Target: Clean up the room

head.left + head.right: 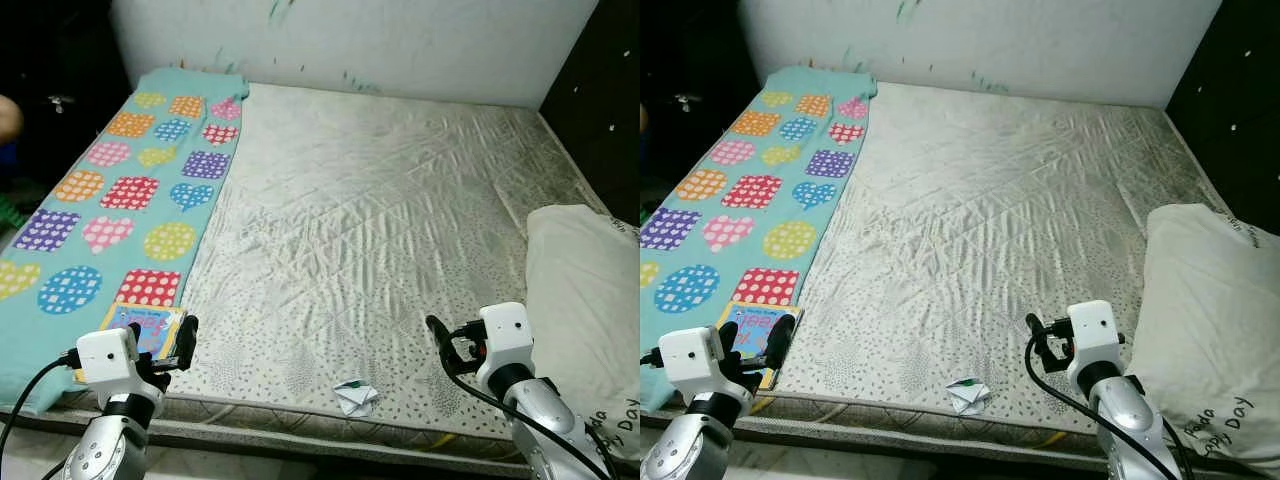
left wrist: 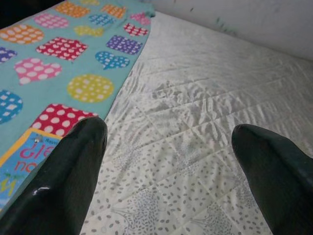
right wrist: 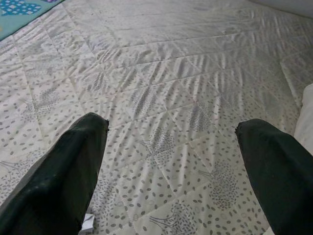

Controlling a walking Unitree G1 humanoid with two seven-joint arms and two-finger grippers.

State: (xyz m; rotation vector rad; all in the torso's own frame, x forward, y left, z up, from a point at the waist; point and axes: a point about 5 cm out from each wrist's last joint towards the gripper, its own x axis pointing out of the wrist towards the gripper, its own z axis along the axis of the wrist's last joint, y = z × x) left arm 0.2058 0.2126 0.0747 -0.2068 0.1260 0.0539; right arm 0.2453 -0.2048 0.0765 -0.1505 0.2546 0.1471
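A bare quilted mattress (image 1: 380, 230) takes up most of the room in front of the robot, its pale cover printed with small grey leaf marks near the front edge. Along the robot's left side lies a turquoise blanket (image 1: 120, 200) patterned with dotted circles, hearts and squares. At the blanket's near corner sits a children's book (image 1: 145, 328) with a yellow border and blue cover, flat on the bed. A crumpled scrap of white paper (image 1: 355, 397) rests on the mattress close to the front edge, roughly midway between the two arms. On the robot's right, a white pillow (image 1: 585, 300) with some printed lettering lies at the mattress edge.

The left gripper (image 2: 168, 142) hovers over the front left corner, fingers (image 2: 73, 166) spread wide apart and holding nothing, with the book just beside one finger. The right gripper (image 3: 171, 147) hangs over the front right part of the mattress, fingers likewise spread and empty, the paper scrap off to its left and the pillow near its other side.
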